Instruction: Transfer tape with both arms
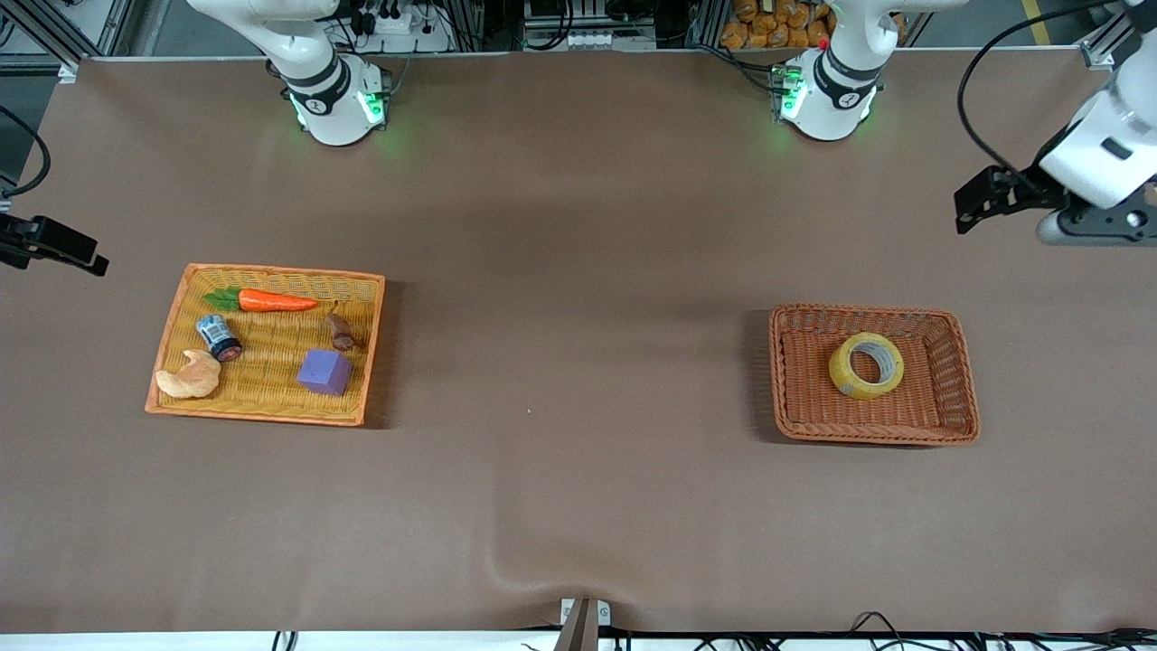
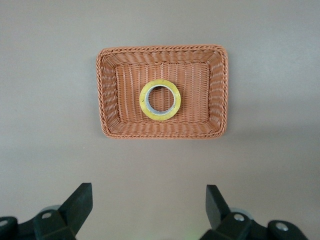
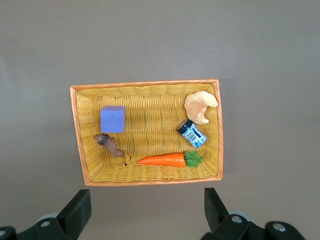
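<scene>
The tape (image 1: 845, 372), a yellowish ring-shaped roll, lies flat in the brown wicker basket (image 1: 958, 380) toward the left arm's end of the table. It also shows in the left wrist view (image 2: 144, 100), in the middle of that basket (image 2: 107, 95). My left gripper (image 1: 965, 210) is open and empty, up in the air over bare table beside the brown basket; its fingers stand wide apart in the left wrist view (image 2: 149, 200). My right gripper (image 1: 90, 260) is open and empty, up over the table's edge at the right arm's end, beside the yellow basket; it also shows in the right wrist view (image 3: 147, 202).
The yellow basket (image 1: 271, 272) holds a carrot (image 1: 276, 301), a blue-and-white can (image 1: 218, 335), a croissant (image 1: 190, 377), a purple cube (image 1: 324, 372) and a small brown piece (image 1: 341, 332). The table between the baskets is bare.
</scene>
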Controlling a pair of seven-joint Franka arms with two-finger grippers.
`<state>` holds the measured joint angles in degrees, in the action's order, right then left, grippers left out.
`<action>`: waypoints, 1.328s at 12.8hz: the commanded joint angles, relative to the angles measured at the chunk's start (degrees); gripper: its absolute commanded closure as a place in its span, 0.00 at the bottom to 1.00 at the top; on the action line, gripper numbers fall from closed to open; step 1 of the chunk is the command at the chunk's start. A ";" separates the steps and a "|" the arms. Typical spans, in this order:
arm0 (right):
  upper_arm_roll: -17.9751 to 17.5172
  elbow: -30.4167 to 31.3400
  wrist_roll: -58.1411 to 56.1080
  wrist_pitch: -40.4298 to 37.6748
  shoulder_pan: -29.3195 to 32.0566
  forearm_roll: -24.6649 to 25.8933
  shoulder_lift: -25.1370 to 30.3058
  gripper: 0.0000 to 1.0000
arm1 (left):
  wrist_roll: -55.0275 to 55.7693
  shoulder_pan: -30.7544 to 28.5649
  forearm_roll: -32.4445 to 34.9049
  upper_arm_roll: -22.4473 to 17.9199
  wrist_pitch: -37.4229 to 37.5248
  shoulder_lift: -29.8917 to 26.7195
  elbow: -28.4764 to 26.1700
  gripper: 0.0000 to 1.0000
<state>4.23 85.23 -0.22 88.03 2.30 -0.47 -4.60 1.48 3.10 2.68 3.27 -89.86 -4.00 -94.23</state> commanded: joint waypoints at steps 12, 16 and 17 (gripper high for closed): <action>-0.63 -1.04 0.22 -0.50 0.43 -0.23 -0.49 0.00 | -1.92 0.51 -4.09 -1.16 3.29 0.84 5.46 0.00; -0.63 -1.04 0.22 -0.50 0.43 -0.23 -0.49 0.00 | -1.92 0.59 -3.91 -0.54 3.38 0.66 5.37 0.00; -0.63 -1.04 0.22 -0.50 0.43 -0.23 -0.49 0.00 | -1.92 0.59 -3.91 -0.54 3.38 0.66 5.37 0.00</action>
<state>4.13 85.23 -0.23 88.03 2.30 -0.47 -4.68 1.11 3.76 -0.51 2.76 -87.91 -3.91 -90.43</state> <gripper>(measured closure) 0.000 0.000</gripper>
